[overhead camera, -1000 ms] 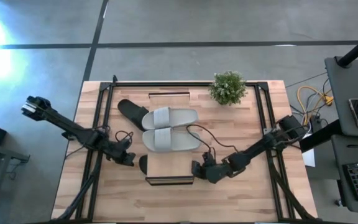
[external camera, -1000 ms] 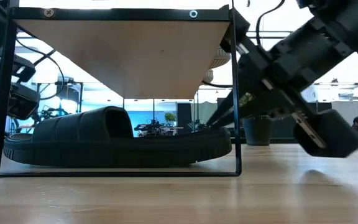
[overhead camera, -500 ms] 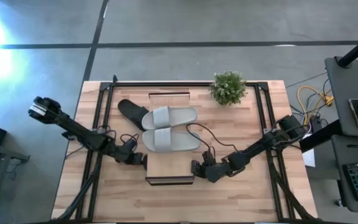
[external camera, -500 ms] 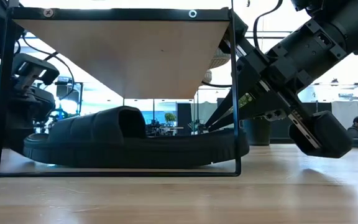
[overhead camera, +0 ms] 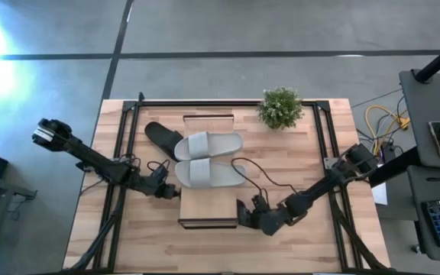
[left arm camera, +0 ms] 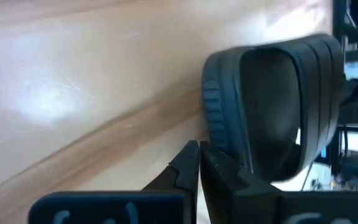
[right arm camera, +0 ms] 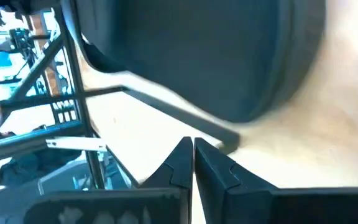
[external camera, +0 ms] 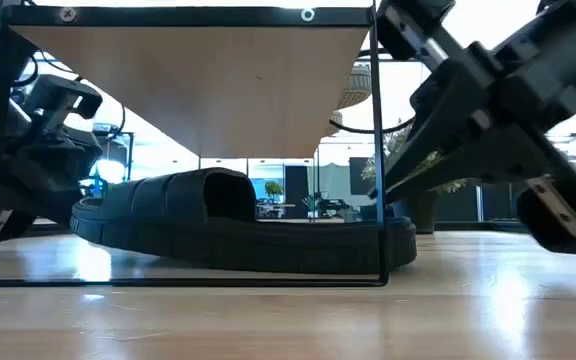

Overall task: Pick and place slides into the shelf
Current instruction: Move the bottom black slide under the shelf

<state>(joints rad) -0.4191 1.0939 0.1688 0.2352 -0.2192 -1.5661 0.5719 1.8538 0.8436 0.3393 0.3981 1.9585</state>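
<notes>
The shelf [overhead camera: 208, 205] stands mid-table, and two light grey slides [overhead camera: 208, 143] [overhead camera: 207, 173] lie side by side on its plank top. One black slide [overhead camera: 161, 136] lies on the table by the shelf's far left side. A second black slide [external camera: 238, 225] lies flat on the table under the plank [external camera: 198, 90], crosswise, its heel end past the right frame post. My left gripper [overhead camera: 173, 192] is shut at this slide's toe end [left arm camera: 272, 106]. My right gripper [overhead camera: 244, 215] is shut by the heel end [right arm camera: 229, 62]. My left gripper's shut fingertips [left arm camera: 191, 155] stand against the sole rim of the black slide's toe end [left arm camera: 209, 127]. The fingers come from the table's left, slanting down. The slide lies flat on the table under the shelf. My right gripper's fingertips [right arm camera: 182, 152] stand just short of the slide's heel end and the shelf's bottom bar [right arm camera: 179, 118]; whether they touch, I cannot tell.
A small potted plant [overhead camera: 280, 107] stands at the far right of the shelf. A dark frame [overhead camera: 323, 137] runs around the tabletop. Cables [overhead camera: 254, 172] trail from the arms over the table beside the shelf. Bare wood [overhead camera: 205, 248] lies toward the near edge.
My left gripper has gone toward the table's right and tipped further down. The black slide under the shelf has slid rightward along the table, its heel end now past the right frame post. My right gripper has shifted toward the near edge.
</notes>
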